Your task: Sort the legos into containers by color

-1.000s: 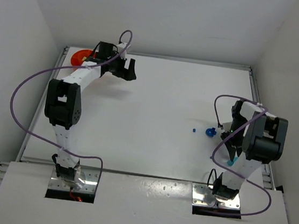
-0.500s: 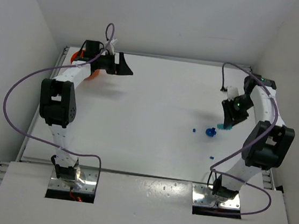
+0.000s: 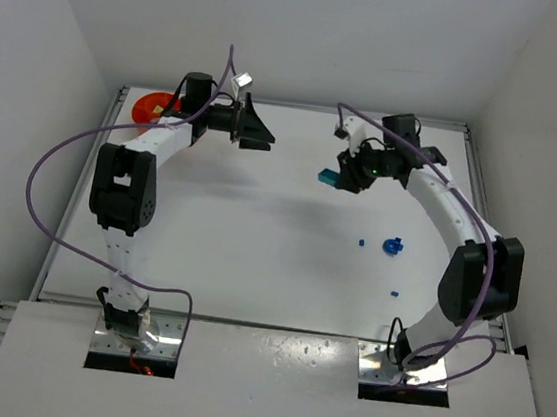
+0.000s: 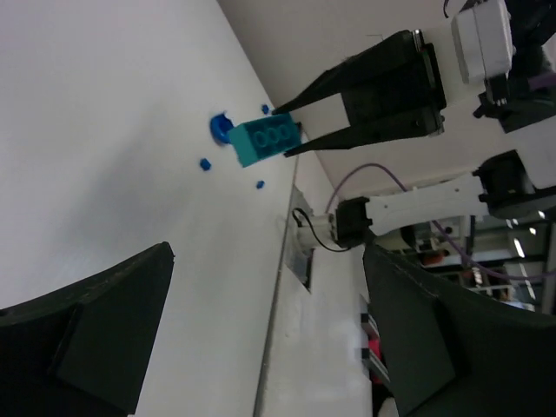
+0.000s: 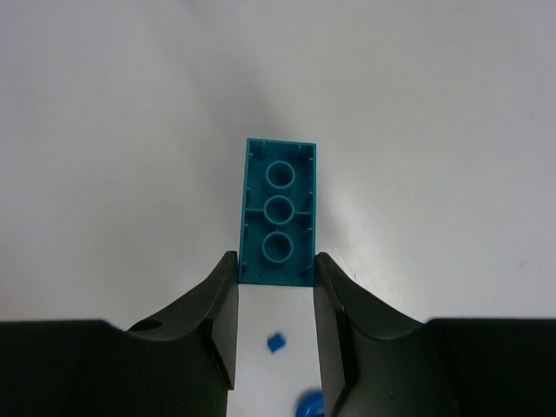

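Swinging over from the right edge, the right gripper point(image 5: 276, 274) carried the teal brick point(image 5: 278, 204) to far centre, pinched across its long sides. It looked light, rigid and slick. The left gripper point(image 3: 263, 131) gaped wide, empty.

My left gripper point(image 4: 265, 261) hangs over the white table point(image 4: 104, 130) with its dark fingers spread wide. Across from me the right gripper point(image 4: 285, 130) pinches a teal brick point(image 4: 268, 142). Near it on the table lie a round blue piece point(image 4: 221, 127) and two blue bits point(image 4: 206, 162).
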`<state>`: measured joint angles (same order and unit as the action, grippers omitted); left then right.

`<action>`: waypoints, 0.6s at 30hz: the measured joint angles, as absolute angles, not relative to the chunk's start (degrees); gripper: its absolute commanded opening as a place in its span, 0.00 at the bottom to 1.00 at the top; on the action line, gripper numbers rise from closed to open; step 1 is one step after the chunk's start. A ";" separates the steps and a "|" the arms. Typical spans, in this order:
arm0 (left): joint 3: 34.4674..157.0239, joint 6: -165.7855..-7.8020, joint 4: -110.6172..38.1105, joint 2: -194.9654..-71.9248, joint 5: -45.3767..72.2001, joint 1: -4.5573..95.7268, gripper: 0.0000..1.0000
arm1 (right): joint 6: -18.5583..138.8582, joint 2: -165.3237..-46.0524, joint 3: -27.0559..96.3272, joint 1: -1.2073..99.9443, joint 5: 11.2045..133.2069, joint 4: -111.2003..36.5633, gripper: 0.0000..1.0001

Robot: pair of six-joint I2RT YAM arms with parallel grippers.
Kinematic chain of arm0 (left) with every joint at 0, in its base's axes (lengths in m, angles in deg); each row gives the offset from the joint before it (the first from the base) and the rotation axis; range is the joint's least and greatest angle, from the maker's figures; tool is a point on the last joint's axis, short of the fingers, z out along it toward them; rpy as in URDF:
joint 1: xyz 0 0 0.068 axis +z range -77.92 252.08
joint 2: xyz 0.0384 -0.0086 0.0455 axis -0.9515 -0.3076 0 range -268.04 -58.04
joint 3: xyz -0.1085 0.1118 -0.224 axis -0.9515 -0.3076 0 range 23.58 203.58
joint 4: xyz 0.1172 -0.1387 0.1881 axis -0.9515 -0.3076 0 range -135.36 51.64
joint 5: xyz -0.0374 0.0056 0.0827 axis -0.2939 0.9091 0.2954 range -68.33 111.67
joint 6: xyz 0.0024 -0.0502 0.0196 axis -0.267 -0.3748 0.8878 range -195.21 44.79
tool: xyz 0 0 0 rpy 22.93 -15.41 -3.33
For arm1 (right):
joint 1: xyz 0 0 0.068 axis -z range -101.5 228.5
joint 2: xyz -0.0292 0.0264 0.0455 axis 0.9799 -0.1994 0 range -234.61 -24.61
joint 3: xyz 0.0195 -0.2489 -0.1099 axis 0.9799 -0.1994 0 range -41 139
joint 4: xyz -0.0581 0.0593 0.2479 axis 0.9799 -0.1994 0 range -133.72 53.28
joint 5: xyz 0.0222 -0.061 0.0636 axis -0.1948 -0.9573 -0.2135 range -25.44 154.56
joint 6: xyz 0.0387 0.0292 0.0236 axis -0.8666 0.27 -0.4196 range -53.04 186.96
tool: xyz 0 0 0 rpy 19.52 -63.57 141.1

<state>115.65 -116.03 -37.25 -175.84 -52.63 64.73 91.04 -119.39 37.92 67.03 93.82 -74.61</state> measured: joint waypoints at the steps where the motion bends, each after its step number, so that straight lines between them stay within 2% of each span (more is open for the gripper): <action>1: 115.76 -116.67 -37.01 -175.99 -53.00 64.47 0.97 | 90.95 -119.15 37.00 65.46 93.97 -71.42 0.00; 11: 114.64 -127.33 -30.35 -176.38 -57.77 62.50 0.81 | 87.56 -117.34 30.68 56.08 93.06 -43.90 0.00; 15: 114.05 -128.45 -29.95 -176.47 -58.82 62.26 0.69 | 85.77 -117.34 30.68 53.02 92.51 -38.20 0.00; 18: 113.70 -128.69 -29.97 -176.86 -59.58 62.24 0.69 | 84.92 -117.34 30.68 51.03 91.83 -36.06 0.00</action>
